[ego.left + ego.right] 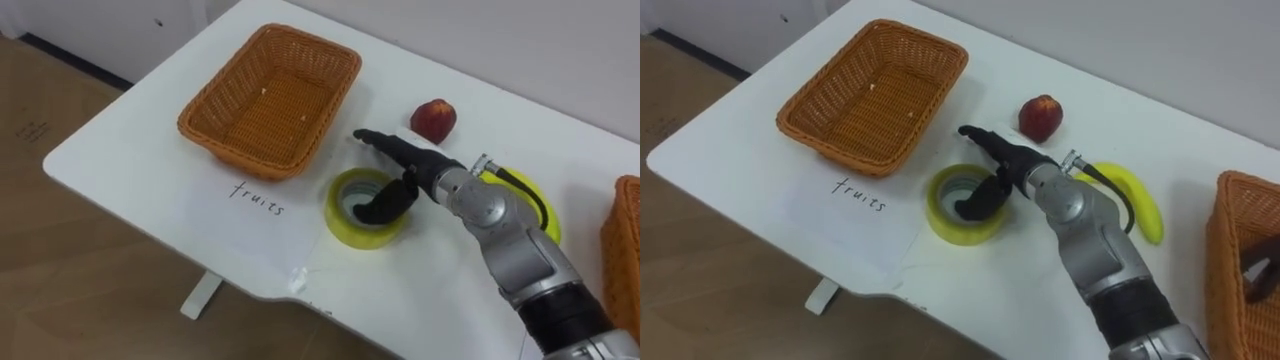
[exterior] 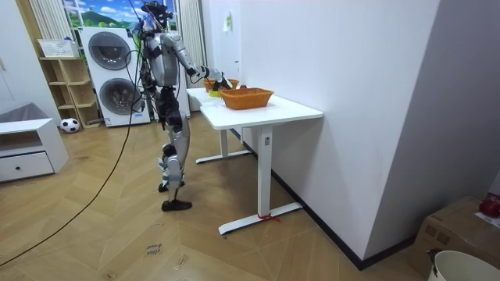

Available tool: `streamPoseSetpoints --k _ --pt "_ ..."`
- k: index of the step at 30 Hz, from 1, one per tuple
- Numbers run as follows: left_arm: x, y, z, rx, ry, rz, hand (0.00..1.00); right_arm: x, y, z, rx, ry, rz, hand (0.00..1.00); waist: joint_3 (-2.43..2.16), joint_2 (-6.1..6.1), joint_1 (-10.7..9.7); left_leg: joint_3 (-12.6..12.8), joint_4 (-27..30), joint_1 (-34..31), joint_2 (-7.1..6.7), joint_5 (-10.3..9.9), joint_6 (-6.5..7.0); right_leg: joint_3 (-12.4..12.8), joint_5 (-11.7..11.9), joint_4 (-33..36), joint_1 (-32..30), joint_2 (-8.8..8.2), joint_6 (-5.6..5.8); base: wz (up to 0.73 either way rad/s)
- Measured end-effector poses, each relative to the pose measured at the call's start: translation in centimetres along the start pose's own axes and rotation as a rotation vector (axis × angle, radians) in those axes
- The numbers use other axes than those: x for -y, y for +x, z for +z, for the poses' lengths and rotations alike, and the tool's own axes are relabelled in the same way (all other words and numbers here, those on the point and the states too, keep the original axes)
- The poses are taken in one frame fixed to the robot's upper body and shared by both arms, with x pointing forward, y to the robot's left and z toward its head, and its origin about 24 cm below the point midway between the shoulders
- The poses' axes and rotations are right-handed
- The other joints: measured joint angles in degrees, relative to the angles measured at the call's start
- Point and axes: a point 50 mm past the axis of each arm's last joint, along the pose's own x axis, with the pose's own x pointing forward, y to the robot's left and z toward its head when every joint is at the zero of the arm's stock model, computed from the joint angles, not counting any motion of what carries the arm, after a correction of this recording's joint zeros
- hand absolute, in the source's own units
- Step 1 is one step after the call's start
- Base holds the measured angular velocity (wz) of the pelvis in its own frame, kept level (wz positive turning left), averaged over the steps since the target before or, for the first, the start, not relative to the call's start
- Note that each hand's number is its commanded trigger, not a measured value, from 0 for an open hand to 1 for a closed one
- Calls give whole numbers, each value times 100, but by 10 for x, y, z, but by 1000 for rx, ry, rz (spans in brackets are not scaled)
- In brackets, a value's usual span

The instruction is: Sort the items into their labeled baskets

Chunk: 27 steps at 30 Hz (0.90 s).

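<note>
While the yellow tape roll (image 1: 345,226) lies flat on the white tabletop (image 1: 150,150), just in front of the empty wicker basket (image 1: 265,105), the right hand (image 1: 412,165) rests over it. Its thumb curls down into the roll's hole, hooked over the right rim, and its fingers (image 1: 378,141) reach straight out toward the basket. A red fruit (image 1: 433,120) sits beyond the hand, apart from it, and a banana (image 1: 1145,215) lies partly behind the forearm. The right eye view takes in more of the second basket (image 1: 1232,240) at the robot's right, with a dark item (image 1: 1262,270) inside, too cut off to name. From the room view, the robot stands upright at the tabletop's long side, right arm stretched over it, washing machines (image 2: 109,51) behind.
</note>
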Motion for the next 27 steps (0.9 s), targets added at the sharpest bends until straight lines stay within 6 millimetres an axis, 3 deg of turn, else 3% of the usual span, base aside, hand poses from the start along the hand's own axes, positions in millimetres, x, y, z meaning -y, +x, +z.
streamPoseSetpoints --k 7,13,19,27 --pt "-2 1 3 3 4 2 0 12 0 4 -28 -77 -41 100 -8 -38 15 -5 3 8 -1 0 0 9 0 0 15 0 0 0" --pt "-5 2 4 7 8 8 0 11 1 3 -39 -81 -24 100 5 -98 18 -9 4 10 -2 0 0 9 0 0 17 0 0 0" --pt "-6 2 6 12 9 11 0 9 0 4 -37 -88 18 100 -10 -152 3 -7 4 21 -2 0 0 42 0 -2 21 1 1 0" --pt "-7 2 7 14 10 19 0 7 0 3 -42 -88 51 100 21 -184 4 6 3 64 -3 0 0 159 -1 -3 21 6 1 0"
